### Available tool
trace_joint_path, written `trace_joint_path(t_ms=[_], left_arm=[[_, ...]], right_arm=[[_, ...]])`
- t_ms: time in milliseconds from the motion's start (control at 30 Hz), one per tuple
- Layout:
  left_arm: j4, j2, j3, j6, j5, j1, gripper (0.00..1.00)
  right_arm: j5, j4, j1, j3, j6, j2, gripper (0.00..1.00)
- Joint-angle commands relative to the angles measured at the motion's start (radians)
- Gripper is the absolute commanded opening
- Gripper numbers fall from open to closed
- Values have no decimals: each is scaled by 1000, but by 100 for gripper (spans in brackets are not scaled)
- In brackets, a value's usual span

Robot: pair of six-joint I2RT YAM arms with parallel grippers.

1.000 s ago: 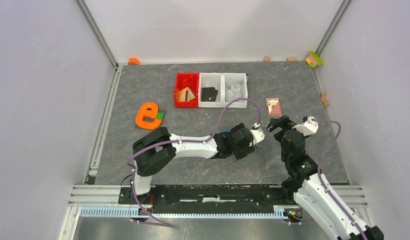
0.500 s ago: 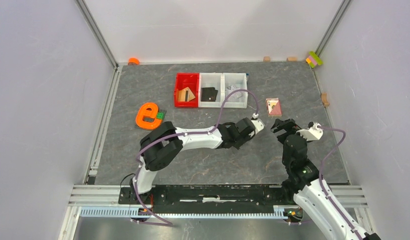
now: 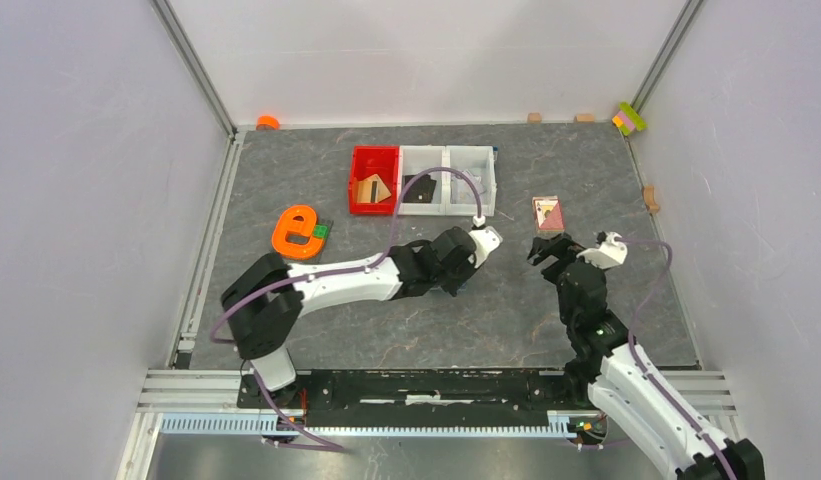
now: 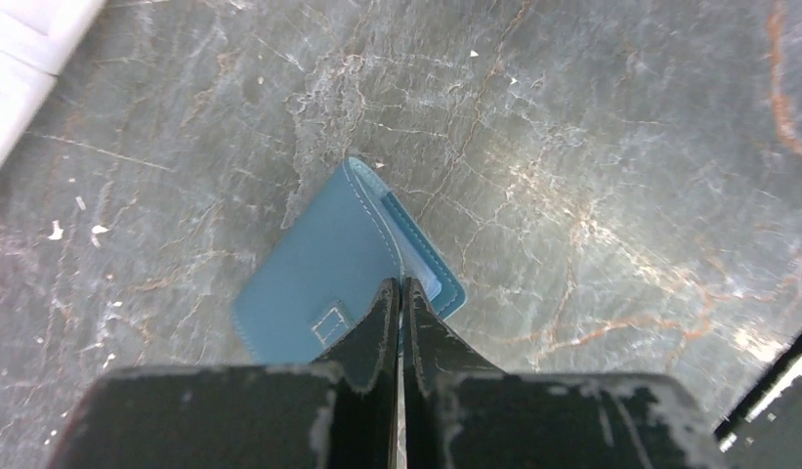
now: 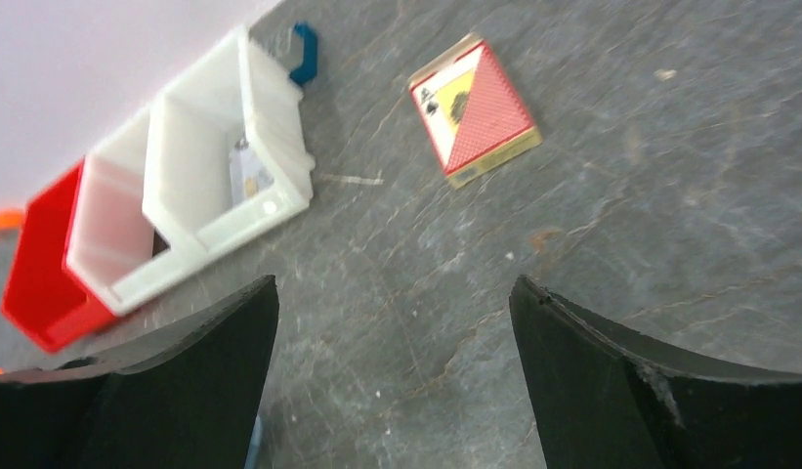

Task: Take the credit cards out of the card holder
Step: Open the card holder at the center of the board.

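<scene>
Pinning or pinching, couldn't tell: left gripper (image 4: 399,293) was fully closed, tips at the near edge of the flat steel-blue folding card holder (image 4: 318,274) lying mid-way across the grey marbled table (image 4: 621,147), probably to lift its flap. Right gripper (image 5: 394,283) hung wide open, empty, further right, likely waiting for credit cards.

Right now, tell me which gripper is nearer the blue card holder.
Left. The left gripper is over the card holder, fingers shut at its edge; the right gripper is open, well apart.
</scene>
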Motion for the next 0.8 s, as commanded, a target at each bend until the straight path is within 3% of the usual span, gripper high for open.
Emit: trace_joint_path(t_ms=[0, 333, 500, 767], left_arm=[[103, -137, -55, -52, 25, 8, 2], [264, -266, -176, -185, 264, 101, 2], [402, -282, -265, -326, 421, 218, 2], [529, -159, -313, -534, 568, 388, 2]], right_arm=[[-203, 153, 0, 10, -113, 105, 93], [-644, 296, 0, 85, -219, 399, 92], [-628, 320, 1, 60, -230, 358, 92], [-621, 326, 0, 49, -244, 327, 92]])
